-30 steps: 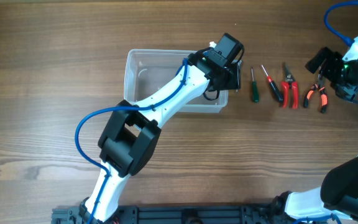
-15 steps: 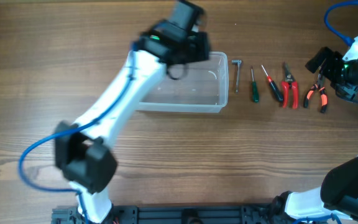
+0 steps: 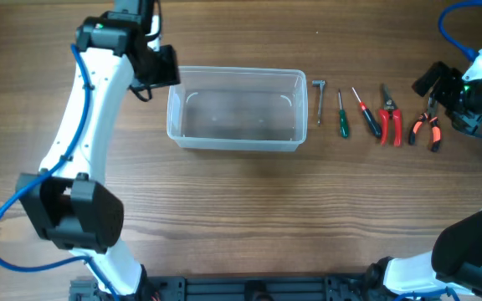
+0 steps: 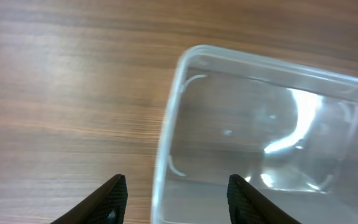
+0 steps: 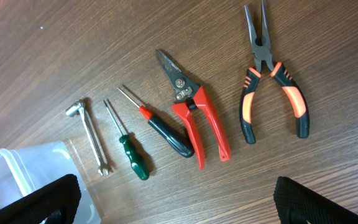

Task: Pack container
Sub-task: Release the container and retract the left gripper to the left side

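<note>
The clear plastic container (image 3: 233,144) stands empty at mid-table. My left gripper (image 3: 159,68) hovers at its far left corner. In the left wrist view the gripper (image 4: 178,200) is open, and the container's left rim (image 4: 166,130) runs between the two fingers. To the right of the container lie a small wrench (image 3: 319,100), a green screwdriver (image 3: 340,115), a red-and-black screwdriver (image 3: 365,112), red pruners (image 3: 389,117) and orange-and-black pliers (image 3: 429,127). My right gripper (image 3: 454,96) is at the far right. In its wrist view it (image 5: 179,208) is open wide and empty above bare wood, below the tools.
The right wrist view shows the row of tools: wrench (image 5: 92,135), green screwdriver (image 5: 129,155), red-and-black screwdriver (image 5: 163,127), pruners (image 5: 194,118) and pliers (image 5: 269,81). The container's corner (image 5: 17,180) shows at lower left. Bare wooden table (image 3: 249,209) lies in front.
My left arm has swung from the container's right end, across its top, to its far left corner. The right arm and the tools have not moved.
</note>
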Motion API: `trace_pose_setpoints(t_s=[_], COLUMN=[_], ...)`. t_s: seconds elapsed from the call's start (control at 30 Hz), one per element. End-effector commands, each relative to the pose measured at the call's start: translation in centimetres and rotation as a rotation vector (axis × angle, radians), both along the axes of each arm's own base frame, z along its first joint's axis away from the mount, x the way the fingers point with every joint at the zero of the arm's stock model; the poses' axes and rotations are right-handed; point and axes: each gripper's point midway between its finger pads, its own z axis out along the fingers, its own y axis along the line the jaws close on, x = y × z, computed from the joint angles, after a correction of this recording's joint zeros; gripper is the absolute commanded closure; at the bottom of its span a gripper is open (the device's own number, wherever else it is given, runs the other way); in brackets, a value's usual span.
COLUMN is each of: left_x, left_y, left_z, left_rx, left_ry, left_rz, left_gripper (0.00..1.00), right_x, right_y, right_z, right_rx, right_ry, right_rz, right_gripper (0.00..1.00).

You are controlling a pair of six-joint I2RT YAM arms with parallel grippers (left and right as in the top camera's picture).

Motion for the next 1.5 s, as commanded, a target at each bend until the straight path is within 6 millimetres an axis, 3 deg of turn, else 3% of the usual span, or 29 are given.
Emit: trace_pose_setpoints(t_s=[0.0,0.17,0.27,0.43,0.5,0.77,1.0,1.17,1.37,1.47], left_x=[0.3,-0.2,-0.4,-0.1,-0.2,-0.8,-1.9,-1.8,-1.5,-1.6], left_y=[0.9,1.3,1.2,1.1,1.1,1.4,4.4,5.4,5.1,4.3], left_z=[-2.9,-7.4,-9.9,-12.6,-13.3,-13.5,-13.4,-13.4,-13.4,-13.2], left_rx=[0.035,0.069,0.078,0.084,0.086,0.091,0.186,0.173,0.167,0.135], left_ry=[0.067,0.178,0.236,0.274,0.291,0.319,0.372,0.375,0.36,0.361], left_rz=[-0.014,-0.038,-0.063,-0.122,-0.126,-0.118,0.021,0.079,0.047,0.039], left_gripper=[0.45,0.46,0.61,0.65,0.71,0.75,0.78,0.78,0.58,0.54], right_x=[0.5,0.4,0.4,0.5,0.5,0.4,0.4,0.4,0.6,0.6], right_y=[0.1,0.1,0.1,0.1,0.1,0.2,0.2,0.2,0.1,0.1], right_z=[0.5,0.5,0.5,0.5,0.5,0.5,0.5,0.5,0.5,0.6], right_rx=[0.012,0.012,0.013,0.022,0.022,0.023,0.023,0.022,0.019,0.018], right_ry=[-0.018,-0.017,-0.017,-0.016,-0.016,-0.013,-0.013,-0.013,-0.02,-0.023], right_rz=[-0.007,-0.006,-0.007,-0.027,-0.027,-0.027,-0.027,-0.026,-0.026,-0.026], right_gripper=[0.0,0.0,0.0,0.0,0.0,0.0,0.0,0.0,0.0,0.0])
